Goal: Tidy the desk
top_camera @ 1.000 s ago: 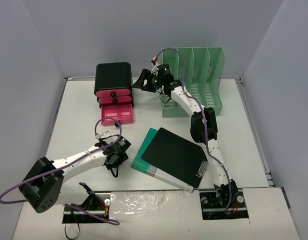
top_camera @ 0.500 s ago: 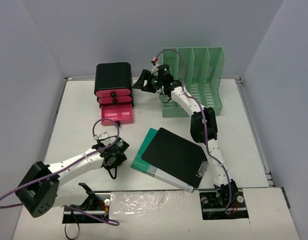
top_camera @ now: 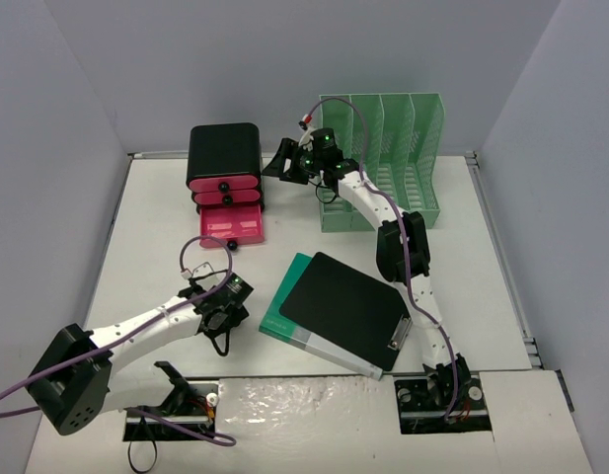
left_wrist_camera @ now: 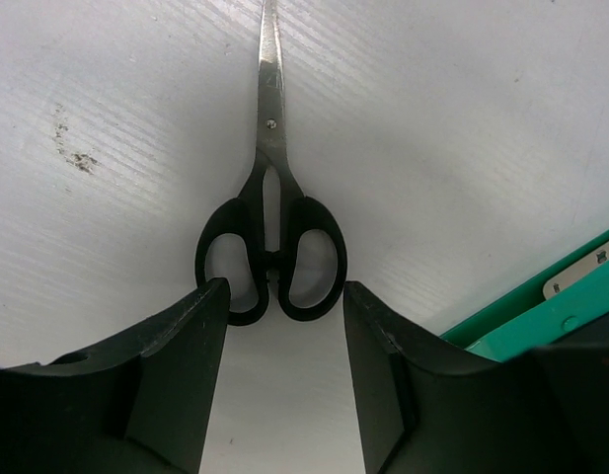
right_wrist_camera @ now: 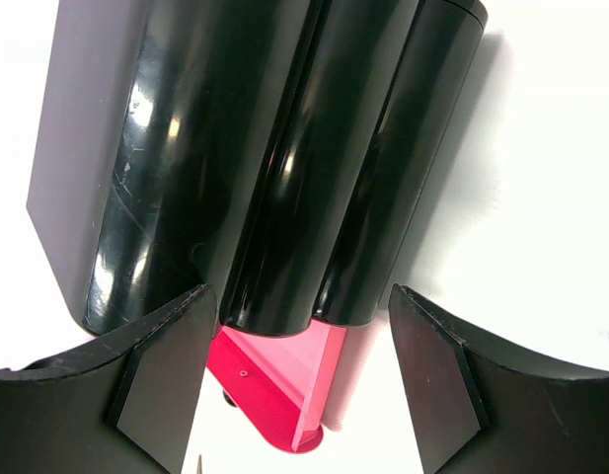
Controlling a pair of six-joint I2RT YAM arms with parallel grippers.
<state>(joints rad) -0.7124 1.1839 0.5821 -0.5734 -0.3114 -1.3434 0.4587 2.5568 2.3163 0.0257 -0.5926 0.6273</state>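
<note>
Left wrist view: straddles black-handled scissors (left_wrist_camera: 271, 252) flat on the white desk (left_wrist_camera: 462, 118) with left gripper (left_wrist_camera: 281, 296) spread, not yet pinching, probably needs closing on the handles next, with right gripper (right_wrist_camera: 299, 296) spread before the black drawer unit (right_wrist_camera: 284, 148).

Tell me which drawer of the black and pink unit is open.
The bottom drawer, slid out forward; the two pink drawers above it sit shut in the black unit.

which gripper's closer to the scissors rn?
Left. The left gripper sits right over the scissors, jaws open either side of the handles. The right gripper is far across the desk, beside the black-and-pink drawer unit.
</note>
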